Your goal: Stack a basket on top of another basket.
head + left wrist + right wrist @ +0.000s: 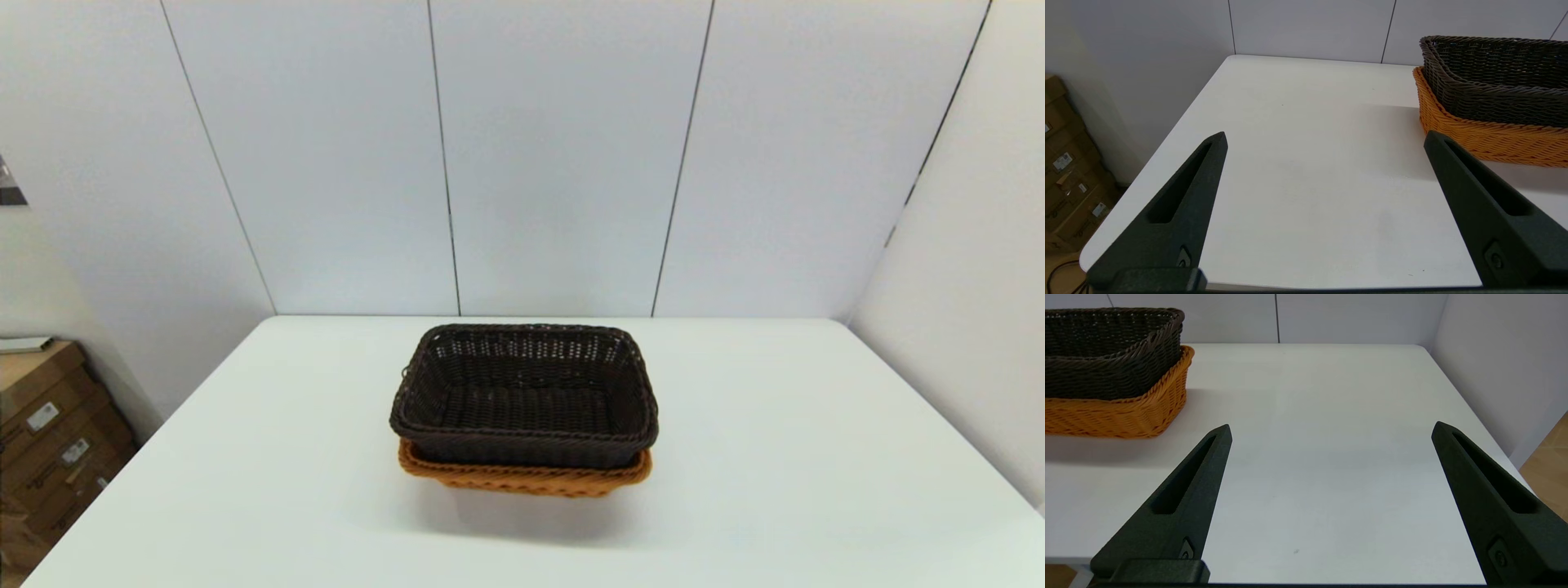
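Observation:
The dark brown basket sits nested inside the orange basket at the middle of the white table; only the orange rim and front wall show beneath it. Both wrist views show the pair too: dark basket over orange basket, and dark basket over orange basket. My left gripper hovers open over the table's near left edge, apart from the baskets. My right gripper hovers open over the near right edge, also apart. Neither arm shows in the head view.
Cardboard boxes stand on the floor beyond the table's left edge, seen also as cardboard boxes. Pale wall panels close the back and right sides of the table.

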Robot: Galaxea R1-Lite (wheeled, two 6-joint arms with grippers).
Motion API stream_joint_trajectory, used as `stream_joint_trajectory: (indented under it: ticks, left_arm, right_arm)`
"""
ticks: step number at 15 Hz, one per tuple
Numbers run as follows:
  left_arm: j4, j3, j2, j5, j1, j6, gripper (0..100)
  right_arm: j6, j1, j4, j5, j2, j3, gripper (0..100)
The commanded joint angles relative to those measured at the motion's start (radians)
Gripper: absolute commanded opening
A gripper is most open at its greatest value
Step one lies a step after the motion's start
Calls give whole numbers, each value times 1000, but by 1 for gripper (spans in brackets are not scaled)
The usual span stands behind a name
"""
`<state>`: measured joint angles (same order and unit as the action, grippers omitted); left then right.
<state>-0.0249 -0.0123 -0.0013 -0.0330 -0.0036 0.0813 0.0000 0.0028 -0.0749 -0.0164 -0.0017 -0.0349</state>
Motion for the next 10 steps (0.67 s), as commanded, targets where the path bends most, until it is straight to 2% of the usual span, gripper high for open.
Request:
stream_joint_trajectory:
  ticks: [1,10]
  left_arm:
    - [0,0,0,-1,1,0,100]
    - [0,0,0,-1,1,0,100]
  right_arm:
    - [15,0,3,0,0,3,100]
    - [15,0,4,-2,0,3,100]
